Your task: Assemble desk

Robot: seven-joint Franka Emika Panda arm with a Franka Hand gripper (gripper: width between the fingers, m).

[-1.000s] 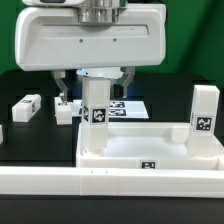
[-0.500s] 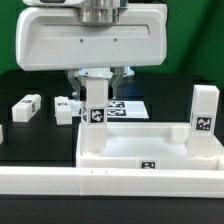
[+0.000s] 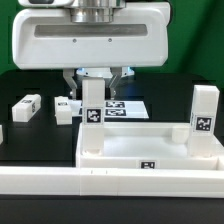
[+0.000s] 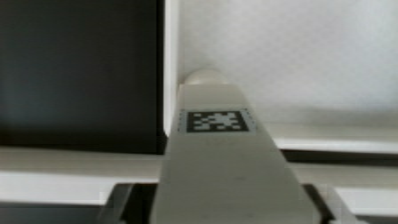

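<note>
The desk's white tray-like top (image 3: 130, 152) lies in front of me with its raised rim. One white square leg (image 3: 92, 118) stands upright at its near corner on the exterior view's left, tag facing the camera. My gripper (image 3: 95, 97) hangs over that leg, shut on its upper part, a finger on each side. In the wrist view the leg (image 4: 217, 160) runs out from between my fingers (image 4: 135, 203) to its tag, with the desk top (image 4: 302, 80) beyond. A second leg (image 3: 204, 112) stands upright at the near corner on the exterior view's right.
Two more white legs lie on the black table, one at the exterior view's left (image 3: 26, 106) and one beside my gripper (image 3: 66, 108). The marker board (image 3: 127, 107) lies flat behind the tray. A long low white rail (image 3: 110, 182) runs along the front.
My fingers stood wide apart beside the leg a second ago and have since shut on it. The leg and the desk top have stayed in place.
</note>
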